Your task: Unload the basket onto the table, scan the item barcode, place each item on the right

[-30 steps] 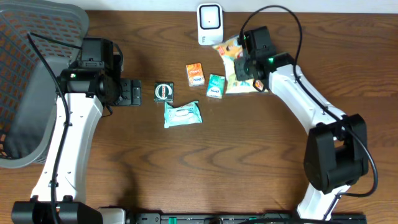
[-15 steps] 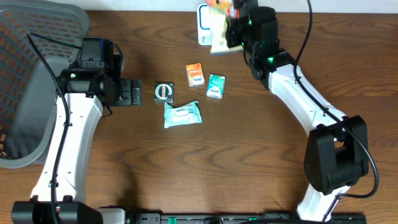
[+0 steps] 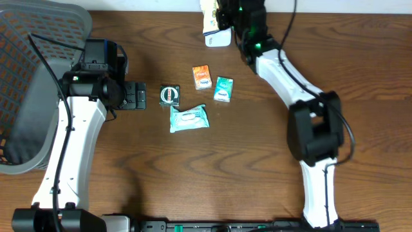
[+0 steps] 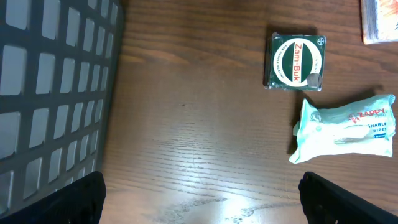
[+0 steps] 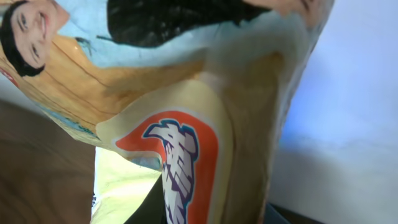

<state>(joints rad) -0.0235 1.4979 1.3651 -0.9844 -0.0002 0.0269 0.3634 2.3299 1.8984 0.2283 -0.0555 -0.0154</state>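
Observation:
A yellow snack packet (image 3: 209,15) with a printed face and an orange logo hangs at the table's back edge, right over the white barcode scanner (image 3: 219,37). My right gripper (image 3: 226,11) is shut on it. The right wrist view is filled by the packet (image 5: 186,124), and only dark bits of the fingers (image 5: 155,208) show at the bottom. A pale bluish-white surface fills that view's right side. My left gripper (image 3: 136,96) stands open well above bare wood, left of the small items. Its black fingertips (image 4: 74,199) show in the lower corners of the left wrist view.
An orange box (image 3: 201,77), a green box (image 3: 223,88), a square Zam-Buk box (image 3: 169,95) and a pale wipes pack (image 3: 188,118) lie mid-table. The Zam-Buk box and wipes (image 4: 345,127) lie ahead of the left gripper. A grey mesh basket (image 3: 38,77) fills the left side.
The right arm has lifted the yellow packet off the table and swung it back and leftward, up over the scanner. The left arm has not moved.

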